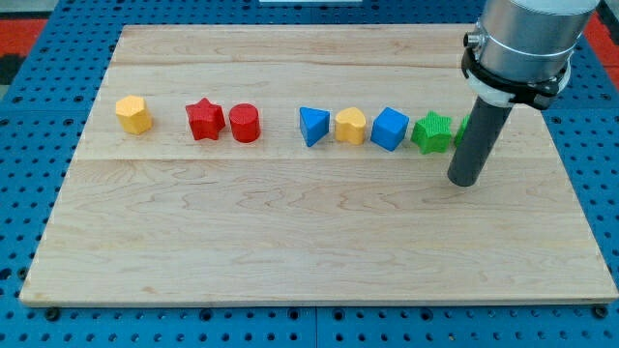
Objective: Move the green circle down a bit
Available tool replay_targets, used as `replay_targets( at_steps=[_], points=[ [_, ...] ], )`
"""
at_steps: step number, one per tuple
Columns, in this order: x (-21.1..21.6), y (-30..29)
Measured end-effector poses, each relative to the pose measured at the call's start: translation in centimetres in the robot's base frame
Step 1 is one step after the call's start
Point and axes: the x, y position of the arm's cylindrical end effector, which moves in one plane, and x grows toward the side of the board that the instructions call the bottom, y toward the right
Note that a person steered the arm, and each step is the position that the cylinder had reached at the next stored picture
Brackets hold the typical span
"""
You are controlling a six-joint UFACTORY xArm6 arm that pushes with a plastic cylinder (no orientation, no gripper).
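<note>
The green circle (pixel 460 127) is at the right end of a row of blocks and shows only as a thin sliver, mostly hidden behind my dark rod. My tip (pixel 464 181) rests on the board just below it, toward the view's bottom. A green star (pixel 432 132) sits right beside the circle on its left; whether they touch is hidden.
The row runs leftward: blue cube (pixel 390 128), yellow heart (pixel 350 126), blue triangle (pixel 312 126), red circle (pixel 245 123), red star (pixel 205 119), yellow hexagon (pixel 133 114). The wooden board (pixel 309 242) lies on a blue pegboard; its right edge is near the rod.
</note>
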Motion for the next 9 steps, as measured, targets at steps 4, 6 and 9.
replay_targets(
  at_steps=[4,6,9],
  points=[
    [-3.4,11.5],
    [-8.2,5.8],
    [-10.6,3.2]
  ],
)
